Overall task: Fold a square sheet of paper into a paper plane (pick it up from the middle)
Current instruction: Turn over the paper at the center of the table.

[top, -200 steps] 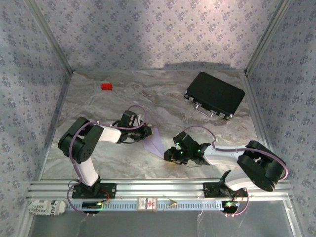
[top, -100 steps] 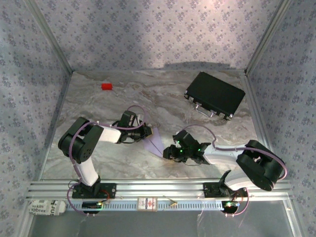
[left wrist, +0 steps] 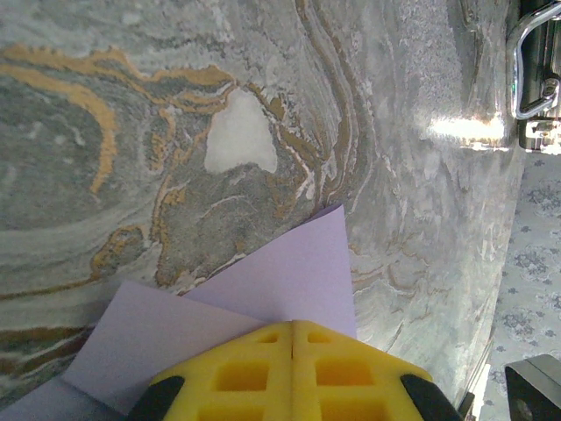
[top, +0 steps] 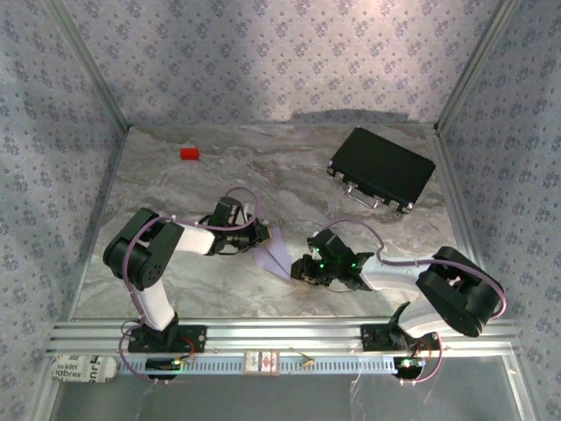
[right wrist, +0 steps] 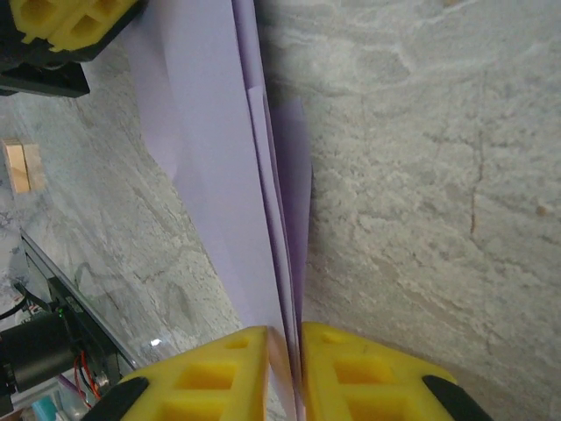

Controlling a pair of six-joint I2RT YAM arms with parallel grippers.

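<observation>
Pressed down by left tool (left wrist: 294, 331), right tool (right wrist: 285, 338) closing on it: paper plane (top: 273, 253); black case (top: 382, 167) apart.

paper plane (right wrist: 219, 175): thin matt lilac paper, sharply creased
table (left wrist: 421, 219): smooth, glossy marbled stone
case handle (left wrist: 519, 61): shiny metal

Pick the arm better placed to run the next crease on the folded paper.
Right, likely. Right pincer is closing on the paper across its stacked fold edge, in line with the crease; left pincer presses down a flat corner, better as anchor.

The paper plane (top: 273, 253) is pale lilac, the worktop (top: 175, 189) marbled grey and ochre, the left claw (left wrist: 292, 351) and right claw (right wrist: 285, 368) yellow, the case (top: 383, 167) black.
</observation>
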